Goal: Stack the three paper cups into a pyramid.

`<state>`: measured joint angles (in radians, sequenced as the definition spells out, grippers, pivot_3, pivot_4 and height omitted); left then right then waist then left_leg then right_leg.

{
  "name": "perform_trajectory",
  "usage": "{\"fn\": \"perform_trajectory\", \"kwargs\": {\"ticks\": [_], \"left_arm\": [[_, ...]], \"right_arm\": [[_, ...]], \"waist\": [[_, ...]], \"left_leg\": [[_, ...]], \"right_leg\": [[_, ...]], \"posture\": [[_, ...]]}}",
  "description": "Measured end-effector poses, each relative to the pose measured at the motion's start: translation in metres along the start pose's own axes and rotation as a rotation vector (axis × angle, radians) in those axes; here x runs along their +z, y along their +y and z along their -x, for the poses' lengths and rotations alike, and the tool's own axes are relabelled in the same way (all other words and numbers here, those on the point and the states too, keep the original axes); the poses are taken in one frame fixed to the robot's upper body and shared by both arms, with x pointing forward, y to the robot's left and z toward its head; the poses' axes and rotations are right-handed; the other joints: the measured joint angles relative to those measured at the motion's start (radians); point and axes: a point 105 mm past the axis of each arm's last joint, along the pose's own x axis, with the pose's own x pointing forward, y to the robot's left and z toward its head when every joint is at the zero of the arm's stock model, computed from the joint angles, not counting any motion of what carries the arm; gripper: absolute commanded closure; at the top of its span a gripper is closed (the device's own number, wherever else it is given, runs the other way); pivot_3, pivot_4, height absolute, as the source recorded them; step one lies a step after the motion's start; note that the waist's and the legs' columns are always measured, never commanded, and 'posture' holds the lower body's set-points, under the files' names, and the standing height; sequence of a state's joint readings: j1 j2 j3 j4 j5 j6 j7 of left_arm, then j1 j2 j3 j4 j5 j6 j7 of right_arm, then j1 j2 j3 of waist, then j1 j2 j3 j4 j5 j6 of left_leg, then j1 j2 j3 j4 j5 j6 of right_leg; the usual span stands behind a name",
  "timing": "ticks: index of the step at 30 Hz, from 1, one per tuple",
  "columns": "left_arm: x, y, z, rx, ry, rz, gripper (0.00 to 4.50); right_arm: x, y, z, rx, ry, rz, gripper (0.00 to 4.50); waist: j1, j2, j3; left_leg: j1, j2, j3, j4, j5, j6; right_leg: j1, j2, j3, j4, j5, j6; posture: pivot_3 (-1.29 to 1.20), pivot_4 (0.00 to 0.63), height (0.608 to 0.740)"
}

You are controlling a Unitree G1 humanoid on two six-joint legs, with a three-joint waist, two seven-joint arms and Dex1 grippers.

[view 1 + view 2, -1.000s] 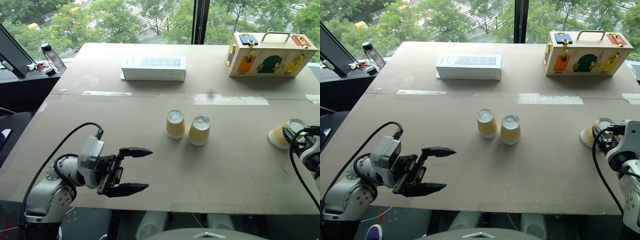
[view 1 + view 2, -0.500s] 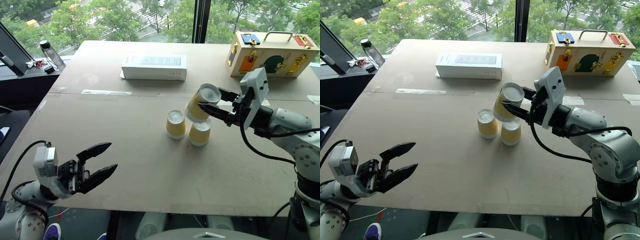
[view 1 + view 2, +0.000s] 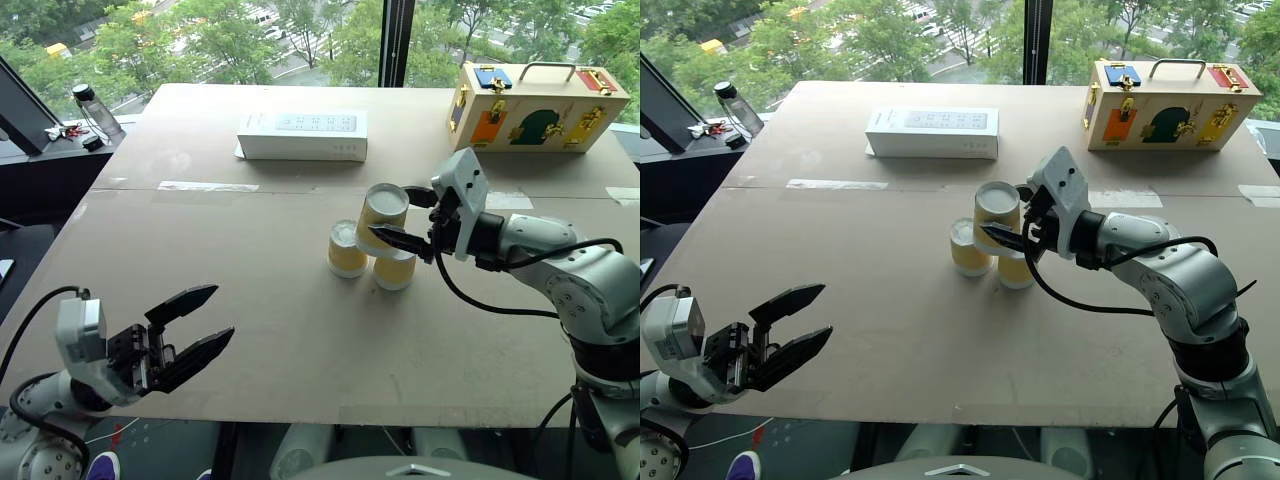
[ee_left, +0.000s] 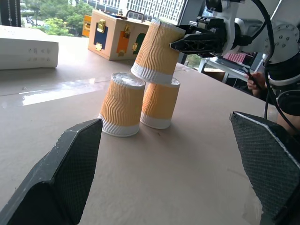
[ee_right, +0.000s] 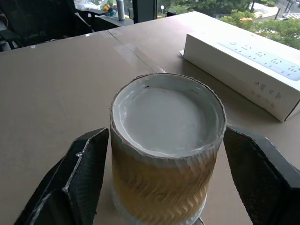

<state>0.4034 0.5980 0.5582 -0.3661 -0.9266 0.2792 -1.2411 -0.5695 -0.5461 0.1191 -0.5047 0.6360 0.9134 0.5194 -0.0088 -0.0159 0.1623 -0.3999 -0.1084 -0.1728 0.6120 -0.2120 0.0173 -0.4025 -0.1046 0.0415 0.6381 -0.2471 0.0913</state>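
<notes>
Two paper cups are sitting upside down, side by side, in the middle of the surface. A third cup is resting tilted on top of them. The right fingers are standing wide on both sides of it, not squeezing. The left gripper is hanging at the near left edge, fingers wide and holding nothing. Lots of bare room is lying around the cups. A white box and a wooden case are sitting far back.
</notes>
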Motion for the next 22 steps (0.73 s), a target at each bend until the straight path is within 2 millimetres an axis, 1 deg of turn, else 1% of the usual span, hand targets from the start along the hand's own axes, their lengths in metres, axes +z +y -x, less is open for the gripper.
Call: {"fn": "perform_trajectory", "kwargs": {"ticks": [4,6,7,9,10,11,12,13,17,18,19,22], "left_arm": [[0.001,0.000,-0.006,-0.012,-0.003,0.002,0.00],[0.002,0.002,-0.011,-0.002,-0.004,0.008,0.00],[0.001,0.005,-0.013,0.012,0.001,0.017,0.00],[-0.004,0.007,-0.017,0.033,0.024,0.030,0.00],[-0.006,0.009,-0.018,0.046,0.036,0.035,0.00],[-0.011,0.011,-0.020,0.066,0.062,0.039,0.00],[-0.014,0.013,-0.019,0.081,0.080,0.041,0.00],[-0.019,0.015,-0.020,0.100,0.108,0.046,0.00],[-0.038,0.028,-0.008,0.191,0.224,0.061,0.00],[-0.041,0.030,-0.005,0.203,0.236,0.065,0.00],[-0.045,0.033,-0.001,0.219,0.255,0.071,0.00],[-0.051,0.035,0.004,0.235,0.284,0.065,0.00]], "right_arm": [[0.002,-0.003,0.004,-0.014,-0.006,0.010,0.05],[0.009,-0.008,0.018,-0.037,-0.022,0.044,0.05],[0.013,-0.010,0.031,-0.050,-0.042,0.062,0.05],[0.011,-0.009,0.055,-0.059,-0.057,0.063,0.05],[0.008,-0.008,0.063,-0.060,-0.055,0.056,0.05],[-0.001,-0.005,0.078,-0.069,-0.048,0.036,0.05],[-0.007,-0.004,0.086,-0.080,-0.037,0.017,0.05],[-0.018,-0.002,0.099,-0.102,-0.026,-0.008,0.05],[-0.072,0.010,0.152,-0.219,0.051,-0.098,0.05],[-0.081,0.013,0.160,-0.230,0.071,-0.113,0.05],[-0.095,0.016,0.174,-0.259,0.103,-0.117,0.05],[-0.110,0.018,0.190,-0.292,0.145,-0.093,0.05]], "waist": [[0.000,0.000,0.000],[0.006,0.000,0.000],[0.009,0.000,0.000],[0.017,0.000,0.000],[0.021,0.000,0.000],[0.023,0.000,0.000],[0.024,0.000,0.000],[0.026,0.000,0.000],[0.023,0.001,0.001],[0.019,0.001,0.001],[0.017,0.001,0.001],[0.014,0.001,0.000]], "left_leg": [[0.000,0.000,0.000,0.000,0.000,0.000],[-0.001,0.000,0.000,0.000,0.000,0.000],[-0.001,0.000,0.000,0.000,0.000,0.000],[-0.001,0.000,0.000,0.000,-0.001,0.000],[-0.001,0.000,0.000,0.000,-0.001,0.000],[-0.001,0.000,0.000,0.000,-0.001,0.000],[-0.001,0.000,0.000,0.000,-0.001,0.000],[-0.001,0.000,0.000,0.000,-0.002,0.000],[0.000,0.000,0.002,0.000,-0.002,0.000],[0.002,0.001,0.003,0.000,-0.002,0.000],[0.003,0.004,0.006,0.000,-0.002,0.000],[0.007,0.010,0.013,0.001,-0.005,-0.004]], "right_leg": [[0.000,0.000,0.000,0.000,0.001,0.002],[0.000,0.000,0.000,-0.001,0.002,0.003],[0.000,0.000,-0.001,-0.001,0.002,0.003],[0.000,0.000,-0.001,-0.003,0.002,0.004],[0.000,0.000,-0.001,-0.003,0.002,0.004],[0.001,0.000,-0.001,-0.003,0.002,0.004],[0.001,0.000,-0.001,-0.003,0.002,0.004],[0.001,0.000,-0.001,-0.003,0.002,0.004],[0.003,0.000,0.000,-0.003,0.002,0.004],[0.004,0.001,0.001,-0.003,0.002,0.004],[0.004,0.000,0.000,-0.003,0.000,0.003],[0.005,-0.001,-0.002,-0.003,0.000,0.004]], "posture": [[0.00,0.150,0.740],[0.00,0.150,0.740],[0.00,0.150,0.740],[0.00,0.150,0.740],[0.00,0.150,0.740],[0.00,0.150,0.740],[0.00,0.150,0.740],[0.00,0.150,0.740],[0.00,0.150,0.740],[0.00,0.150,0.740],[0.00,0.150,0.740],[0.00,0.150,0.740]]}}
